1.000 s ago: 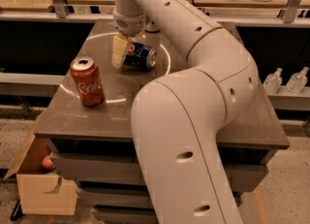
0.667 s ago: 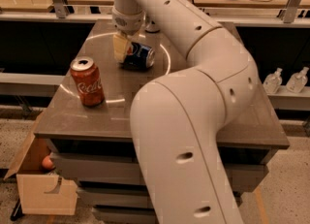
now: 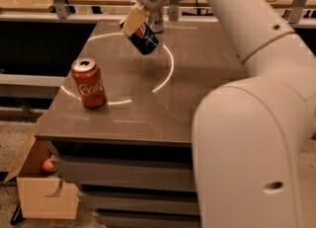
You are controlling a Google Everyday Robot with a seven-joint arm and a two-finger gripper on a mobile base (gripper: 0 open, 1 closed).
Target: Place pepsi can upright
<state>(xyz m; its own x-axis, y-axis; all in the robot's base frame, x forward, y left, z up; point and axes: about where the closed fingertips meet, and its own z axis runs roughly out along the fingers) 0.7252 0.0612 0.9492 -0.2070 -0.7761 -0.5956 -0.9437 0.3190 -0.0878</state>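
Note:
The dark blue pepsi can (image 3: 145,38) hangs tilted in the air above the far middle of the brown table (image 3: 197,98), its lower end pointing down to the right. My gripper (image 3: 137,22) is shut on its upper end, with a cream-coloured finger (image 3: 134,19) on the can's left side. The arm reaches in from the right and fills the right side of the view.
A red Coca-Cola can (image 3: 89,83) stands upright near the table's left front. A silver-grey can (image 3: 157,20) stands at the table's far edge behind the gripper. A white circle (image 3: 168,69) of light is reflected on the tabletop. A cardboard box (image 3: 42,192) sits on the floor at lower left.
The gripper has lifted the pepsi can off the tabletop, and the can now hangs tilted in the air. The Coca-Cola can has not moved.

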